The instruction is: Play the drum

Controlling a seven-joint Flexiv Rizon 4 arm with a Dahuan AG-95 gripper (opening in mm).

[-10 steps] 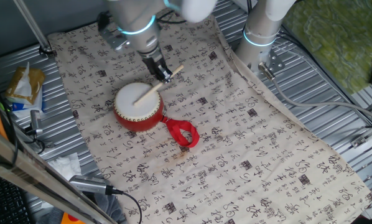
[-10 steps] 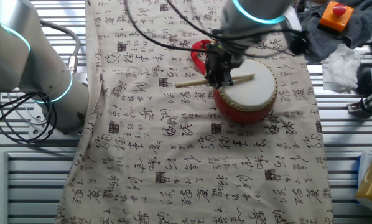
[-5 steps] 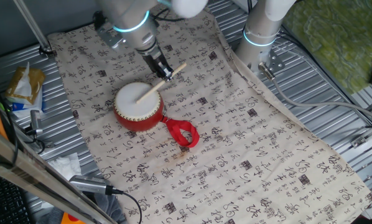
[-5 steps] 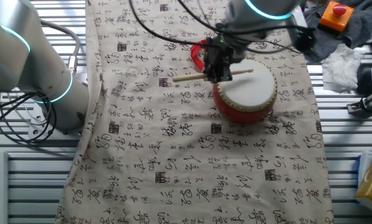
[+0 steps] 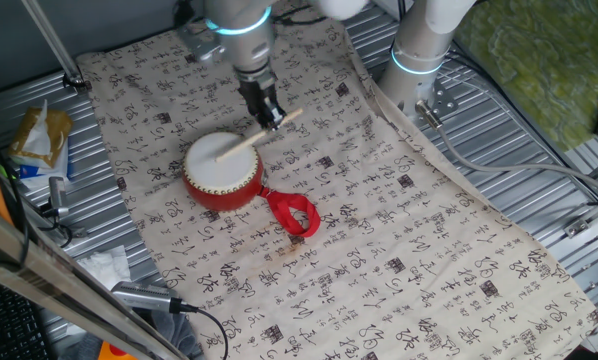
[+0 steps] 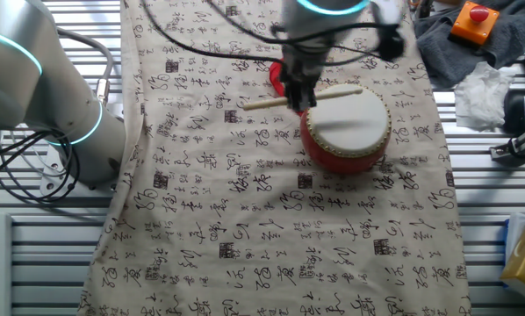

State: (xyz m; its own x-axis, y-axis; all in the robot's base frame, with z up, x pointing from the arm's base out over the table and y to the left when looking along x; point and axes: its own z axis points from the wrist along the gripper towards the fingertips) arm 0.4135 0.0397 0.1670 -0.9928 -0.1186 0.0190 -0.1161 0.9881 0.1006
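Drum under the stick's far end, claw off to one side

We start at the drum (image 5: 222, 171) — red body, white skin up, standing on the printed cloth (image 5: 399, 240) with its red ribbon (image 5: 294, 215) trailing beside it. The stick (image 5: 257, 136) runs slantwise across it: one end over the skin, near its middle, the other poking out past the rim. Whether the tip touches the skin we cannot tell. Our gripper (image 5: 270, 113) sits just beyond the drum's rim, fingers closed on the stick partway along — so the drum lies along the stick's long axis from the claw, and we judge a downward tilt would land the beat.
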